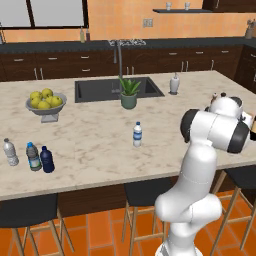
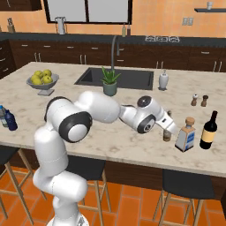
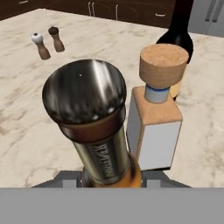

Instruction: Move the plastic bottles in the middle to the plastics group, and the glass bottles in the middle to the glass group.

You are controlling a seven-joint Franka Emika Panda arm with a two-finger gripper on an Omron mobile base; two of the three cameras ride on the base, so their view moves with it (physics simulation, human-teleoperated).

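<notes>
Right now slender amber-brown glass bottle w/ dark metallic cap point(image 3: 89, 113) stands on the marble counter point(image 2: 132, 141), just beside the tall pale bottle w/ tan cork top point(image 2: 186, 134), w/ the near-black wine bottle point(image 2: 209, 130) next along. Gripper point(image 2: 167, 128) is clasped round the amber bottle's lower neck, fingers showing on either side of it in hand view. Further out: clear plastic bottle w/ blue cap & blue label point(image 1: 137, 134) mid-counter; navy blue bottle point(image 1: 47, 159) by blue-capped point(image 1: 33, 156) & greyish clear point(image 1: 10, 152) ones at far left.
</notes>
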